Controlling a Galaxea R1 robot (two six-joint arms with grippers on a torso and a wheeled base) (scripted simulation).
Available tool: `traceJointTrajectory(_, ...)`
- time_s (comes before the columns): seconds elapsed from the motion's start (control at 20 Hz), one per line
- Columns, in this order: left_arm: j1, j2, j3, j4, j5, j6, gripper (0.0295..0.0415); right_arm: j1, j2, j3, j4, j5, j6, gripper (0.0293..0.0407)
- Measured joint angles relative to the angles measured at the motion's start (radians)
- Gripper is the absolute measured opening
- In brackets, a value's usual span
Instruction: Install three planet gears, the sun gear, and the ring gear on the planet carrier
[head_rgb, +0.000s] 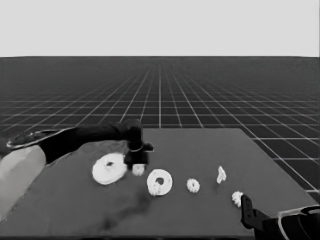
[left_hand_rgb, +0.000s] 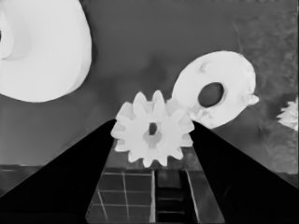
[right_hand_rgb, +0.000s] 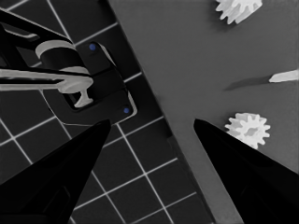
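Left hand (left_hand_rgb: 153, 135) grips a small white toothed planet gear (left_hand_rgb: 153, 129) between the larger round part (head_rgb: 109, 168) and smaller round part (head_rgb: 159, 182) on my dark desk (head_rgb: 200, 150). Right hand (right_hand_rgb: 152, 128) parked, open, at the desk corner.

No readable text, labels or numbers anywhere.

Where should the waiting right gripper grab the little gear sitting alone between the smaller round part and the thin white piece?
Grip the lone gear across its toothed rim, coming straight down from above. It lies flat on the table, apart from the smaller round part and the thin white piece, so fingers likely fit on both sides. The right gripper waits open at the table's near right corner.
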Motion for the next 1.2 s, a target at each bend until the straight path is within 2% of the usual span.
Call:
traceJointTrajectory(0.1,-0.007,0.184,-0.245,-0.012,-0.014,0.087,0.0312,0.000,0.000,0.000,0.000,0.000,0.000,0.0385)
traceJointTrajectory(0.2,-0.008,0.250,-0.356,-0.016,-0.022,0.136,0.0312,0.000,0.000,0.000,0.000,0.000,0.000,0.0385)
traceJointTrajectory(0.4,-0.007,0.282,-0.417,-0.019,-0.026,0.164,0.0312,0.000,0.000,0.000,0.000,0.000,0.000,0.0385)
traceJointTrajectory(0.5,0.087,0.305,-0.486,0.066,-0.069,0.203,0.0312,0.000,0.000,0.000,0.000,0.000,0.000,0.0385)
traceJointTrajectory(0.6,0.121,0.318,-0.525,0.092,-0.089,0.224,0.0312,0.000,0.000,0.000,0.000,0.000,0.000,0.0385)
traceJointTrajectory(0.9,0.135,0.325,-0.546,0.105,-0.100,0.234,0.0312,0.000,0.000,0.000,0.000,0.000,0.000,0.0385)
traceJointTrajectory(1.0,0.135,0.325,-0.546,0.105,-0.100,0.235,0.0371,0.000,0.000,0.000,0.000,0.000,0.000,0.0385)
traceJointTrajectory(1.05,0.135,0.325,-0.546,0.105,-0.100,0.235,0.0381,0.000,0.000,0.000,0.000,0.000,0.000,0.0385)
traceJointTrajectory(1.2,0.135,0.325,-0.547,0.105,-0.100,0.235,0.0384,0.000,0.000,0.000,0.000,0.000,0.000,0.0385)
